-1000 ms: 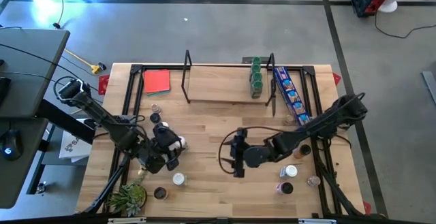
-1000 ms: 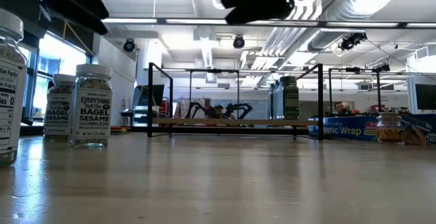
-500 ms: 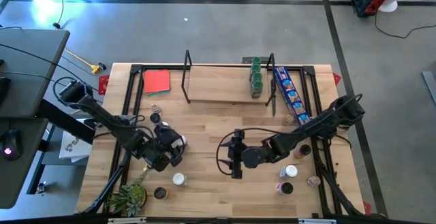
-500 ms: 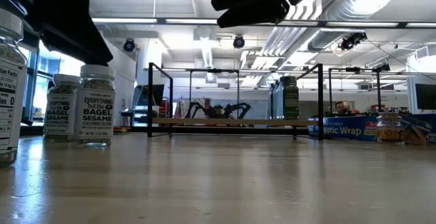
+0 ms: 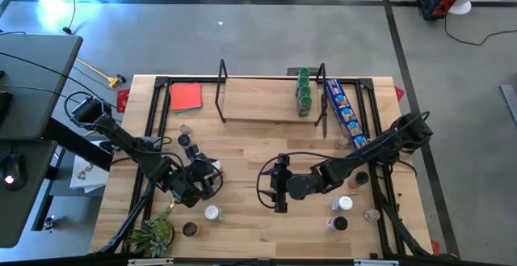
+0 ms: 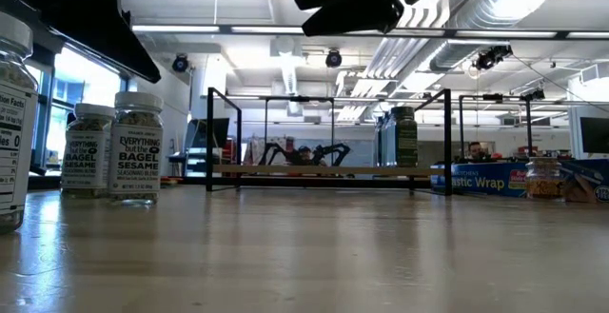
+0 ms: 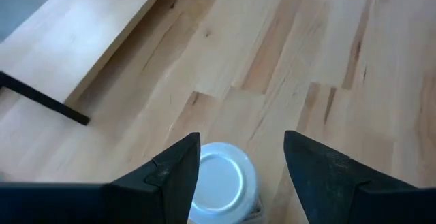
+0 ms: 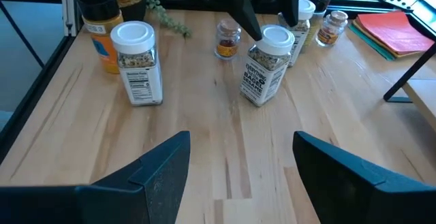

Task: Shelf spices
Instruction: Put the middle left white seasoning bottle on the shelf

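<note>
I've got the left pincer [image 7: 240, 157] spread wide and straddling a white-capped jar [image 7: 219, 181] on the table's [image 5: 242, 149] near-left, lined up to grab from above; right pincer [image 8: 240, 157] also open, parked mid-table to stay clear. That jar is a clear "Everything but the Bagel Sesame" one, tilted slightly in the right wrist view. The shelf [image 5: 266, 108] sits at the far edge, green-lidded jars [image 5: 304, 92] already at its right end.

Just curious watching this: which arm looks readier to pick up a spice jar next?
Probably the left. Its open left gripper hangs right over a white-topped jar, fingers either side. The open right gripper sits mid-table with no jar between its fingers.
</note>
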Controlling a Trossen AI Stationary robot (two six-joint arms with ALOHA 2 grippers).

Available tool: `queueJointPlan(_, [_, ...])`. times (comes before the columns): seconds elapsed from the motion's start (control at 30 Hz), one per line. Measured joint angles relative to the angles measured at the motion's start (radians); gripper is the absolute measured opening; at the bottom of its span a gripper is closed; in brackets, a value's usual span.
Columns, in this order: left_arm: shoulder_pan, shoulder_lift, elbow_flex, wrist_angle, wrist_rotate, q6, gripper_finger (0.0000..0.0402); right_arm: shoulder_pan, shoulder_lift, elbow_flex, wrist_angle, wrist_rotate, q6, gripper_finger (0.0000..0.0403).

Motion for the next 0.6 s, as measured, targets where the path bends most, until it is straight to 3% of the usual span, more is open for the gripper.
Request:
queueJointPlan(0.2, [0.023, 0.000, 0.000, 0.006, 0.018, 0.012, 0.0215, 0.000, 0.000, 0.000, 0.000, 0.000, -0.003, 0.0255])
queueJointPlan(0.43, [0.071, -0.001, 0.001, 0.010, 0.146, 0.039, 0.0264, 0.000, 0.000, 0.000, -0.001, 0.000, -0.004, 0.0255])
queueJointPlan(0.6, [0.090, -0.002, 0.002, -0.016, 0.177, 0.014, 0.0285, 0.000, 0.000, 0.000, -0.001, 0.000, -0.004, 0.0255])
